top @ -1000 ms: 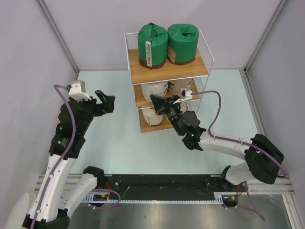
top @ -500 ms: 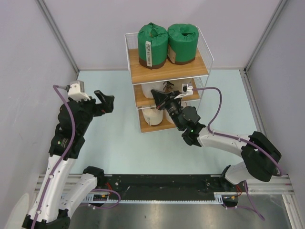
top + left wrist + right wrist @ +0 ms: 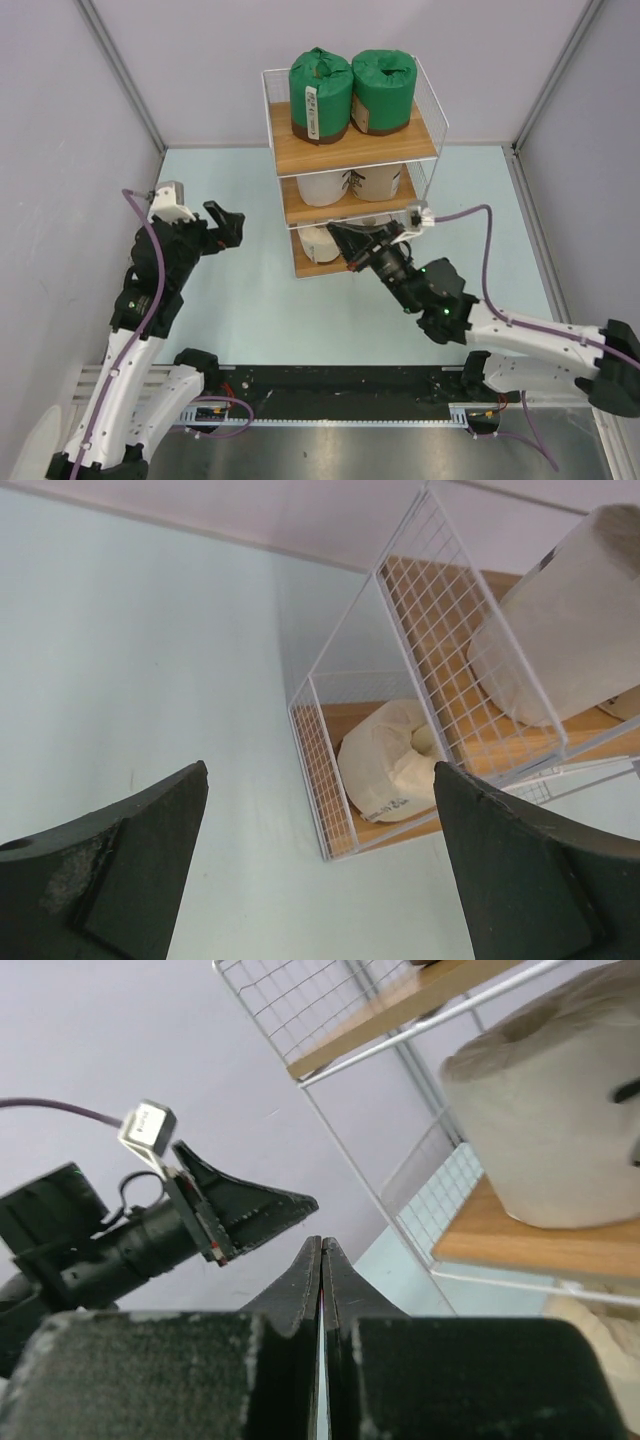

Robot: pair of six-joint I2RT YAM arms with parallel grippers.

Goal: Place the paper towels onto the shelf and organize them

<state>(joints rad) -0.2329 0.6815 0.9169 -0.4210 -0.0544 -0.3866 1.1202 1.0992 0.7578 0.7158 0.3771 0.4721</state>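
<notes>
Labels point(image 3: 311, 108) on the green rolls point(image 3: 325, 80) are too small to read.

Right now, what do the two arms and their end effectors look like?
The left arm and right arm have white shells and black joints. A purple cable runs along each, up to a small pale box at the wrist. The left end effector and right end effector are black and wedge-shaped. Small green lights glow on some joints.

Top tier of shelf point(image 3: 355, 155) filled by two green rolls point(image 3: 320, 92); middle tier filled by white roll point(image 3: 322, 187) and tan roll point(image 3: 377, 183); bottom tier: cream roll point(image 3: 318, 241) at left, right gripper point(image 3: 337, 233), jaws pressed together, crowding front beside it; wire grid closes shelf end facing left gripper point(image 3: 232, 222), jaws spread wide; passing room over table point(image 3: 250, 290) left of shelf.
</notes>
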